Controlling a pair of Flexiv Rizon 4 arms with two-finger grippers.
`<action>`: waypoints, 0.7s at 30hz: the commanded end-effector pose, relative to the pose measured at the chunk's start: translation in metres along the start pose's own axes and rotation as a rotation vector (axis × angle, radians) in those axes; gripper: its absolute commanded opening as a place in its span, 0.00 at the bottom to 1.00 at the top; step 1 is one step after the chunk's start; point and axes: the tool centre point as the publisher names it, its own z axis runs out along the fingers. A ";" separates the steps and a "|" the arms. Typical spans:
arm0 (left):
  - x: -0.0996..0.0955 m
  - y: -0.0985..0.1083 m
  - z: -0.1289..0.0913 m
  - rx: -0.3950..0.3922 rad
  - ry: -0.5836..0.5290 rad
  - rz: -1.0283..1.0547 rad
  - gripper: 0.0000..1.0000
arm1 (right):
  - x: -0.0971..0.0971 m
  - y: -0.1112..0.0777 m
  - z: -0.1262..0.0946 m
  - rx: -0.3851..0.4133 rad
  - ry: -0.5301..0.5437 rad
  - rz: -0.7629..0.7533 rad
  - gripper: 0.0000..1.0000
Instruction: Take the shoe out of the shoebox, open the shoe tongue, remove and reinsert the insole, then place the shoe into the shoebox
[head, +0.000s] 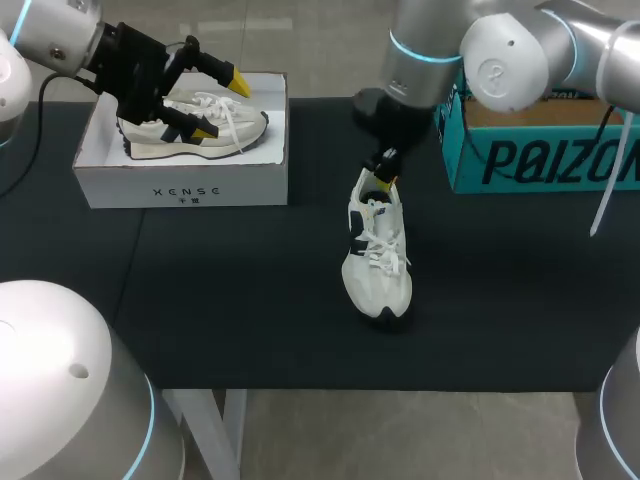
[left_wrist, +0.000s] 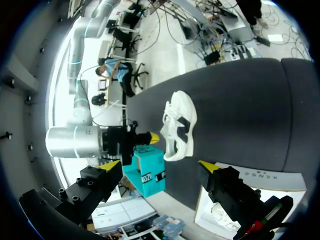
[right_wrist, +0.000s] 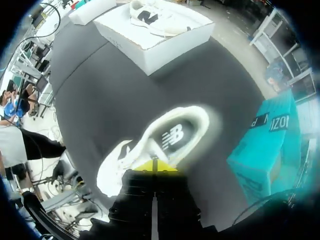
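Our right gripper (head: 383, 182) has its yellow tips drawn together on the heel rim of a sneaker (head: 378, 262), pinching it from above. That sneaker stands on its sole near the middle of the table (head: 250, 300), with its toe towards the near edge and its heel towards the far edge. It is cream-white with a smooth, rounded toe, loose white laces, dark side panels and a dark insole showing in the open collar.

Our left gripper (head: 222, 106) hangs with its fingers spread wide, gripping nothing, over the shoebox (head: 185, 188) at the table's far left corner. The shoebox is white cardboard, rectangular and lidless. A second sneaker (head: 245, 135) of the same cream and dark colouring stands upright inside it, with a chunky sole.

A teal box (head: 540, 160) of cardboard with large dark lettering sits at the far right corner, well apart from the shoebox.
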 end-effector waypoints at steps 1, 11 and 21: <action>0.000 0.001 0.000 0.001 0.003 0.001 1.00 | -0.024 0.017 -0.012 -0.005 -0.114 -0.217 0.00; 0.000 0.001 0.000 0.001 0.003 0.001 1.00 | -0.048 0.052 0.001 0.075 -0.165 -0.393 0.42; 0.000 0.001 0.000 0.001 0.003 0.001 1.00 | -0.070 0.060 0.034 0.112 -0.154 -0.444 0.47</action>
